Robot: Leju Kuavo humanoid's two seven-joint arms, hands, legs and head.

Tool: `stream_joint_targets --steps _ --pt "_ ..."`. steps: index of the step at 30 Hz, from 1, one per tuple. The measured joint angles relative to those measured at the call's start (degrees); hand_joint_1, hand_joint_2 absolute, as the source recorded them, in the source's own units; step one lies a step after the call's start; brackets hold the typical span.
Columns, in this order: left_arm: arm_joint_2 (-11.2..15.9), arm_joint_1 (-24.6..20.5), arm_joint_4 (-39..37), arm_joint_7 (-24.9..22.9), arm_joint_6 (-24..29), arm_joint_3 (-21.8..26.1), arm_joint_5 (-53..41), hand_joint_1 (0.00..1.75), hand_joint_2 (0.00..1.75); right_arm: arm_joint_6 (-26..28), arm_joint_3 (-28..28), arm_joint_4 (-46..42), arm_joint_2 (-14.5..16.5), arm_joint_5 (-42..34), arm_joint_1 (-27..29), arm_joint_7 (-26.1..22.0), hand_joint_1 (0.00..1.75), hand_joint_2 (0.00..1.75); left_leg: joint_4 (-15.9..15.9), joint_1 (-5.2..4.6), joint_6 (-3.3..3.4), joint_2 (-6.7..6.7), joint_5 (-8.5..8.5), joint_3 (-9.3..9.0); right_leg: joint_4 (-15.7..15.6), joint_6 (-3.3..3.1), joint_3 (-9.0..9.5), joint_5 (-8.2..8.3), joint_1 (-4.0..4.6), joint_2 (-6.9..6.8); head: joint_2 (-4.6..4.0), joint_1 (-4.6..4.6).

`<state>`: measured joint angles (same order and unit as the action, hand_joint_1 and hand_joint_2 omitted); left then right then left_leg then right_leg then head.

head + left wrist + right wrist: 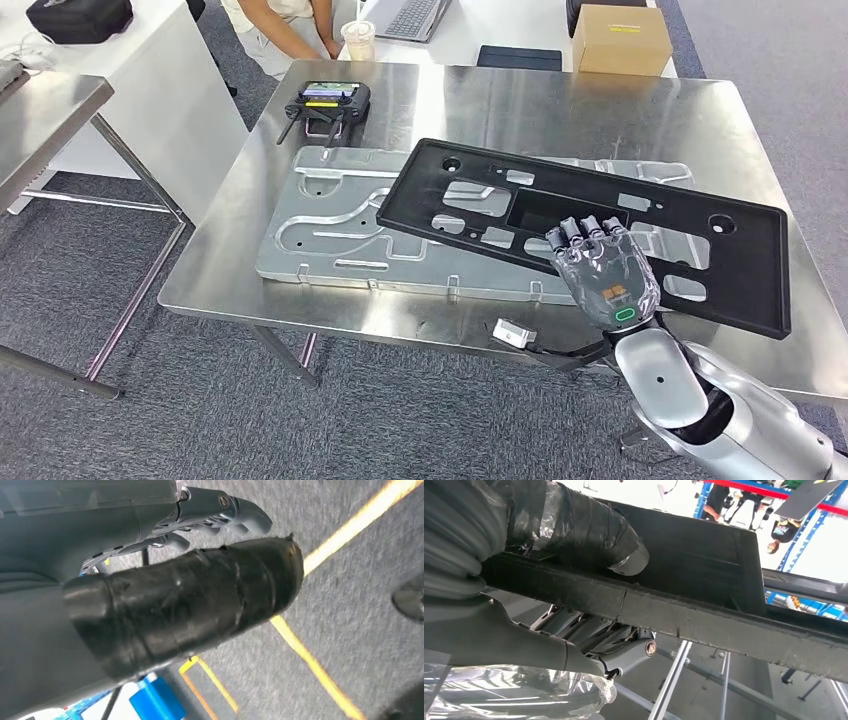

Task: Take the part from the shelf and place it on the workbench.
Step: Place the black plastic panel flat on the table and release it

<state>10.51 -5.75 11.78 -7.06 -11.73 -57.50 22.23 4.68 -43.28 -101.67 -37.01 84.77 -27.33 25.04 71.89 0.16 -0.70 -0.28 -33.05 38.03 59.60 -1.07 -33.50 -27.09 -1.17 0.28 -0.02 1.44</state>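
Note:
A long black plastic panel (470, 180) with several cutouts lies tilted over the steel workbench (600, 100), its far left end above a grey metal plate (320, 215). My right hand (603, 268) grips the panel's near edge, fingers on top. In the right wrist view the taped thumb (589, 530) presses the panel's edge (704, 615) from one side and the fingers (594, 635) close from the other. My left hand (190, 595) hangs over grey carpet, its fingers (220, 510) open with nothing in them.
A black remote controller (327, 100) sits at the bench's far left. A small white piece is mounted on my right wrist. Beyond stand a cardboard box (620, 38), a cup (357, 40), a laptop (410, 17) and a person (285, 25). Another table (45, 110) stands left.

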Motion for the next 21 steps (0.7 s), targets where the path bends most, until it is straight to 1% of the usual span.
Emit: stream_joint_targets --steps 1,2,3,5,6,7,8,9,10,11,12,13,15,16,17,18,19,20,21 --pt "-0.02 0.08 0.00 0.00 0.01 -0.08 0.01 0.00 0.00 0.03 0.00 0.01 0.09 0.01 0.16 -0.05 1.75 1.75 1.28 0.03 -0.03 0.00 -0.64 1.76 0.00 0.00 0.69 -0.57 0.07 0.02 0.00 0.02" --pt "-0.03 0.18 0.00 -0.01 -0.01 -0.15 0.02 0.00 0.00 0.03 0.00 0.01 0.20 0.02 0.34 -0.10 1.75 1.75 0.91 0.01 0.09 0.00 -0.36 2.67 0.00 0.01 1.48 -1.17 0.15 0.05 0.00 0.02" --pt "-0.05 0.27 0.00 -0.01 -0.01 -0.20 0.04 0.00 0.00 0.03 0.00 0.01 0.31 0.02 0.51 -0.16 1.75 1.75 -1.18 -0.08 0.39 -0.01 1.21 2.71 -0.02 0.02 2.39 -1.82 0.26 0.08 0.00 0.02" --pt "0.02 0.44 -0.01 -0.03 0.01 -0.32 0.11 0.00 0.00 0.02 -0.02 0.03 0.57 0.03 0.73 -0.32 1.75 1.75 -7.93 -0.55 1.54 -0.06 6.82 1.40 -0.16 0.13 4.15 -3.08 0.44 0.12 0.00 -0.07" --pt "0.06 0.46 -0.01 -0.04 0.01 -0.39 0.15 0.00 0.00 0.02 -0.04 0.04 0.74 0.04 0.80 -0.43 1.75 1.75 -10.32 -0.91 2.19 -0.10 8.39 0.87 -0.40 0.31 4.79 -3.56 0.45 0.23 0.01 -0.11" --pt "0.12 0.45 -0.01 -0.05 0.00 -0.45 0.20 0.00 0.00 0.01 -0.06 0.07 0.89 0.05 0.89 -0.57 1.75 1.75 -12.05 -1.29 2.81 -0.18 9.16 0.31 -0.75 0.60 5.23 -3.94 0.41 0.30 0.01 -0.08" --pt "0.16 0.48 -0.01 -0.05 -0.01 -0.51 0.26 0.00 0.00 0.00 -0.09 0.09 1.06 0.05 1.11 -0.73 1.75 1.75 -12.78 -1.55 3.31 -0.29 9.03 0.02 -0.89 0.95 5.63 -3.96 0.37 0.35 0.01 -0.03" --pt "0.13 0.47 -0.01 -0.05 -0.01 -0.55 0.29 0.00 0.00 0.02 -0.11 0.07 1.19 0.06 1.33 -0.85 1.75 1.75 -13.38 -1.64 3.69 -0.35 8.56 -0.62 -1.03 1.31 6.12 -3.86 0.44 0.41 0.01 0.07" --pt "0.13 0.50 -0.01 -0.07 -0.01 -0.57 0.32 0.00 0.00 0.01 -0.12 0.09 1.25 0.06 1.53 -0.96 1.75 1.75 -14.32 -1.53 3.94 -0.41 8.87 -1.65 -0.83 1.61 6.51 -3.91 0.49 0.33 0.01 0.14" --pt "0.11 0.56 -0.01 -0.09 -0.01 -0.61 0.33 0.00 0.00 0.03 -0.13 0.11 1.30 0.06 1.67 -1.02 1.75 1.75 -14.80 -1.36 4.12 -0.41 8.99 -2.58 0.07 1.84 6.64 -3.98 0.55 0.28 0.01 0.08" --pt "0.10 0.56 0.00 -0.11 -0.02 -0.66 0.33 0.00 0.00 0.04 -0.13 0.15 1.31 0.06 1.66 -1.08 1.75 1.75 -15.10 -1.20 4.31 -0.34 8.79 -3.59 1.73 2.05 6.02 -4.39 0.57 0.25 0.01 0.01" --pt "0.09 0.52 0.00 -0.13 -0.03 -0.69 0.32 0.00 0.00 0.04 -0.13 0.24 1.33 0.05 1.67 -1.14 1.75 1.75 -15.33 -1.11 4.47 -0.30 8.60 -4.38 4.42 2.24 4.48 -5.18 0.51 0.20 0.01 -0.04" --pt "0.09 0.44 0.00 -0.15 -0.05 -0.79 0.33 0.00 0.00 0.07 -0.14 0.49 1.39 0.04 1.97 -1.32 1.75 1.75 -15.37 -1.12 4.74 -0.27 7.72 -5.35 10.72 2.64 -0.16 -7.63 0.44 0.16 0.00 -0.08" --pt "0.08 0.43 0.00 -0.17 -0.06 -0.82 0.35 0.00 0.00 0.11 -0.15 0.66 1.44 0.04 2.28 -1.48 1.75 1.75 -15.35 -1.12 4.70 -0.32 7.25 -5.84 12.69 2.82 -2.27 -8.73 0.40 0.14 0.00 -0.09" --pt "0.05 0.45 0.00 -0.22 -0.10 -0.86 0.37 0.00 0.00 0.18 -0.21 0.90 1.50 0.03 2.60 -1.64 1.75 1.75 -15.30 -1.11 4.61 -0.39 6.76 -6.43 12.97 2.99 -3.62 -8.87 0.33 0.11 0.00 -0.08" --pt "0.00 0.50 0.00 -0.26 -0.18 -0.87 0.39 0.00 0.00 0.31 -0.29 1.16 1.56 0.03 2.85 -1.76 1.75 1.75 -15.20 -1.09 4.48 -0.45 6.25 -7.12 11.49 3.08 -4.05 -7.65 0.24 0.06 0.00 -0.09" --pt "-0.06 0.54 0.00 -0.29 -0.27 -0.88 0.43 0.00 0.00 0.50 -0.38 1.46 1.62 0.02 3.00 -1.84 1.75 1.75 -15.05 -1.06 4.30 -0.50 5.69 -7.82 8.40 3.06 -3.65 -5.00 0.15 -0.01 0.00 -0.10" --pt "-0.13 0.60 -0.01 -0.27 -0.39 -0.88 0.48 0.00 0.00 0.73 -0.47 1.81 1.69 0.02 3.12 -1.86 1.75 1.75 -14.87 -1.04 4.05 -0.54 5.12 -8.37 5.10 2.90 -2.97 -1.86 0.10 -0.13 0.00 -0.11" --pt "-0.17 0.58 -0.01 -0.18 -0.50 -0.89 0.59 0.00 0.00 0.96 -0.56 2.18 1.80 0.02 3.21 -1.86 1.75 1.75 -14.62 -1.05 3.76 -0.62 4.61 -8.72 2.39 2.66 -2.54 0.06 0.15 -0.27 0.00 -0.10"
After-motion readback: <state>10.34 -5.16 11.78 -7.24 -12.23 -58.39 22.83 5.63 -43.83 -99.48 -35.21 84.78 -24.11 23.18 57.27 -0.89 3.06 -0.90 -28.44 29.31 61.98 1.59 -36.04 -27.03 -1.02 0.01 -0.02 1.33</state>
